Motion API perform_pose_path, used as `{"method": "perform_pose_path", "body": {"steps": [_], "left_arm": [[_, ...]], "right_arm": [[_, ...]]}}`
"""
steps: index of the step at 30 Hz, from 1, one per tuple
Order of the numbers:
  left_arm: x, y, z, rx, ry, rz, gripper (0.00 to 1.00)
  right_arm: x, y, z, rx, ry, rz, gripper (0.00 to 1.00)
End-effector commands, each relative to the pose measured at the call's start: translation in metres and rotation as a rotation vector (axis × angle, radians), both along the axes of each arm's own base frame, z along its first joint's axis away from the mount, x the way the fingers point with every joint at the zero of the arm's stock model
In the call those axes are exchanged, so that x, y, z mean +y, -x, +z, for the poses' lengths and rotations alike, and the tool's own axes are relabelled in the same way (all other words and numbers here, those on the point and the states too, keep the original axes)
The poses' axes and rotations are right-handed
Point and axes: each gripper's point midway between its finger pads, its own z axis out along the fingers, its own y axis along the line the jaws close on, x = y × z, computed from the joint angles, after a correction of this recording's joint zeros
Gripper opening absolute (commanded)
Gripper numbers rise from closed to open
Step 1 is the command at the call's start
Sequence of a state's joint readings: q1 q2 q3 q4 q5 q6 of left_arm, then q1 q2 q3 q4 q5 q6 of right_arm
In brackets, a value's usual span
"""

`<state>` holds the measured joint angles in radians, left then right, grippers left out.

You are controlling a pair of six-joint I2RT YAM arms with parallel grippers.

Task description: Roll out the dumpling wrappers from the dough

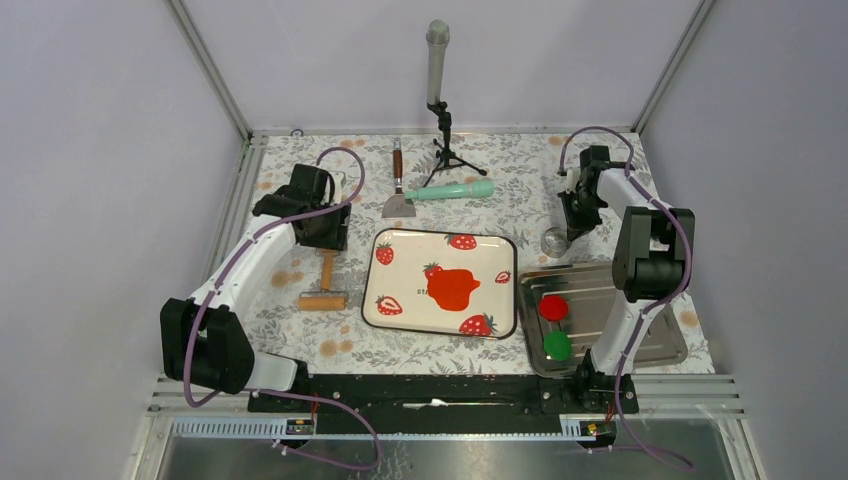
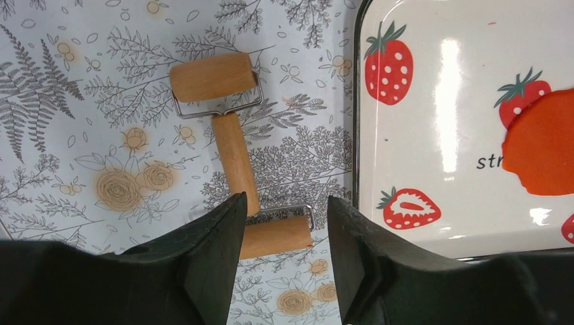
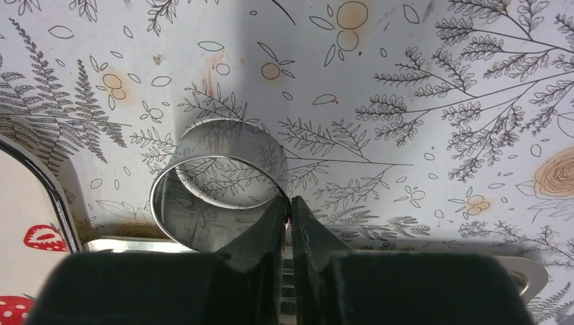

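The right gripper's fingers are pinched together on the thin wall of a metal ring, one finger seemingly inside it and one outside. The ring stands on the floral cloth just beside the corner of a steel pan. The left gripper hangs with its fingers spread and nothing between them, above the near end of a wooden roller that lies just beside the strawberry tray. The dough lies flat on that tray, right of centre, well apart from both grippers. It is a thin orange-red sheet with an uneven outline. It has no real point to it; its long axis looks to run across the tray, left to right, with one lobe bulging toward the pan. The likeliest trouble is at the ring. The hold is narrow and on slick metal, so the ring could swing or slip from the fingers as it rises, or clip the pan's rim close beside it. If it is set down over the sheet's ragged edge and not its full middle, the wrapper would come out with a bite missing. On the other side, the open left fingers hang high enough to be well clear of the roller.
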<state>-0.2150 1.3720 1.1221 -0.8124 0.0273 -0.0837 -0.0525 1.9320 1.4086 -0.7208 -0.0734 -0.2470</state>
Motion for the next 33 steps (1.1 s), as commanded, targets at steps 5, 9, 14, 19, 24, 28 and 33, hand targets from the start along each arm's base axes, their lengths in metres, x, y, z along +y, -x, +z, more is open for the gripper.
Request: {"method": "perform_pose_path", "body": {"steps": [5, 9, 14, 19, 24, 28, 33], "left_arm": [[-0.012, -0.014, 0.019, -0.077, 0.033, -0.031, 0.52], [-0.014, -0.016, 0.023, -0.087, 0.041, -0.039, 0.52], [-0.03, -0.017, 0.027, -0.094, 0.078, -0.079, 0.51], [-0.078, -0.026, 0.048, -0.193, 0.179, -0.189, 0.5], [-0.145, -0.029, 0.071, -0.208, 0.364, -0.282, 0.48], [-0.19, -0.025, 0.07, -0.184, 0.42, -0.345, 0.47], [-0.212, -0.009, 0.05, -0.099, 0.458, -0.38, 0.4]], "right_arm": [[0.004, -0.008, -0.002, -0.008, -0.033, -0.016, 0.13], [0.007, -0.009, 0.003, -0.015, -0.048, -0.012, 0.02], [0.03, -0.011, 0.047, -0.099, -0.154, 0.009, 0.0], [0.085, 0.005, 0.082, -0.108, -0.237, 0.127, 0.0], [0.153, 0.022, 0.097, -0.075, -0.373, 0.185, 0.0], [0.197, 0.031, 0.09, -0.041, -0.414, 0.239, 0.0], [0.228, 0.041, 0.078, -0.005, -0.416, 0.258, 0.0]]}}
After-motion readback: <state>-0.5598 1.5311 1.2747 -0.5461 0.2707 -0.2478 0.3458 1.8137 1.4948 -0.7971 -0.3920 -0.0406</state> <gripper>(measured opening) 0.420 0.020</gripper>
